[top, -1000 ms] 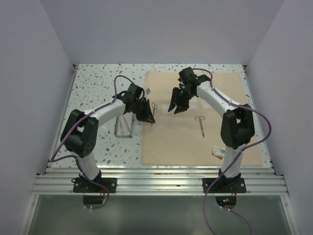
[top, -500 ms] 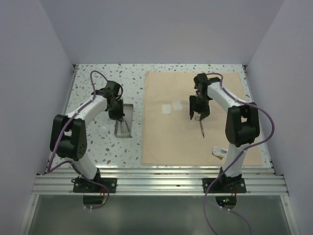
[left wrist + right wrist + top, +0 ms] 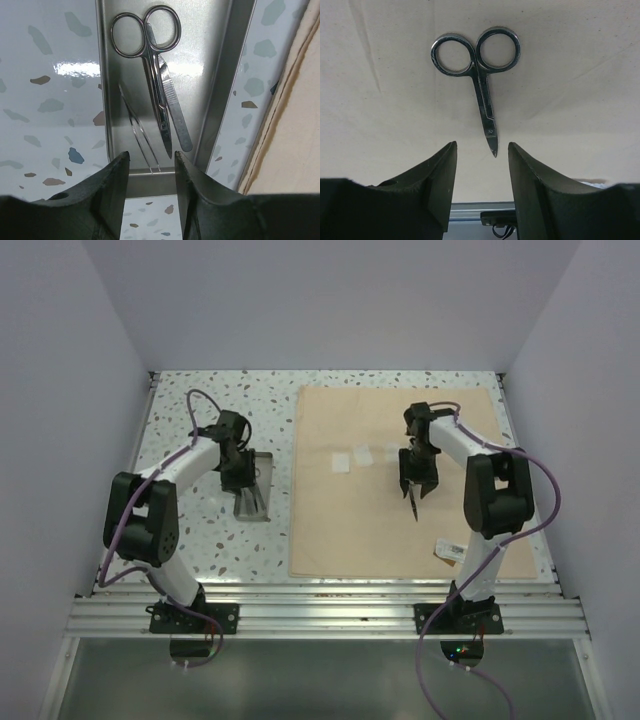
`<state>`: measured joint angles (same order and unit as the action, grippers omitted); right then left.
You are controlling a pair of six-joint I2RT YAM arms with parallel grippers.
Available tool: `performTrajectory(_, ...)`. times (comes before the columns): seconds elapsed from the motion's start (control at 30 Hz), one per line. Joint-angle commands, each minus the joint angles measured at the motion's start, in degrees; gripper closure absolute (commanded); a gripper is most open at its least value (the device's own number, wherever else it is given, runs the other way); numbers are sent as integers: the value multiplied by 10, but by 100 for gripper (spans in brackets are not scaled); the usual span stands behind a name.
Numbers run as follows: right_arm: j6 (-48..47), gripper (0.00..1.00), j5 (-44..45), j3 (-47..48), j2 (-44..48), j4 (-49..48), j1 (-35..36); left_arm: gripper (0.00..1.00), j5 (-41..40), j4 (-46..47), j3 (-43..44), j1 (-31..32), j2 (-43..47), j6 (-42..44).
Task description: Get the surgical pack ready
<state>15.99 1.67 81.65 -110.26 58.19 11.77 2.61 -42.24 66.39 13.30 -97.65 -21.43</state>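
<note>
**Ana:** So where do the left fingers [image 3: 116, 190] stand?

**Ben:** Over one end of the grey metal tray [image 3: 227, 75]. The tray sits on the speckled counter [image 3: 50, 75], just beside the left edge of the tan cloth [image 3: 400, 530]. The fingers are apart, with nothing between them.

**Ana:** And what lies in that tray?

**Ben:** The steel scissors [image 3: 150, 70], closed, with their rings at the end away from the fingers and their tips pointing back toward them. In the wrist view a thin forceps [image 3: 141, 137] lies just to their left. A broader ridged scalpel handle lies against the blades on the right.

**Ana:** What about the right fingers [image 3: 437, 185]?

**Ben:** They are spread as well and hold nothing. They hang over the cloth. A second scissors [image 3: 479, 80] lies flat on it just ahead of them, closed, its tip aimed at the gap between the two fingers.

**Ana:** Where is the rest of the pack?

**Ben:** Several white gauze squares [image 3: 342, 462] lie side by side on the cloth, between the two arms and nearer the right one. The small white packet [image 3: 448, 551] rests toward the cloth's near right corner, close beside the lower part of the right arm.
</note>
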Motion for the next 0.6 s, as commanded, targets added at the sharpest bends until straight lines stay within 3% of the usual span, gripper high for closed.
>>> performTrajectory(0.0, -13, 51, 2, -18, -3, -16, 0, 54, -1, -4, 11, -1, 29, 3)
performTrajectory(0.3, -13, 57, -1, -52, -21, -42, -4, 53, 43, -19, 43, 0, 51, -9)
performTrajectory(0.57, -11, 70, -5, -61, -49, -55, -10, 53, 72, -30, 64, 0, 72, -22)
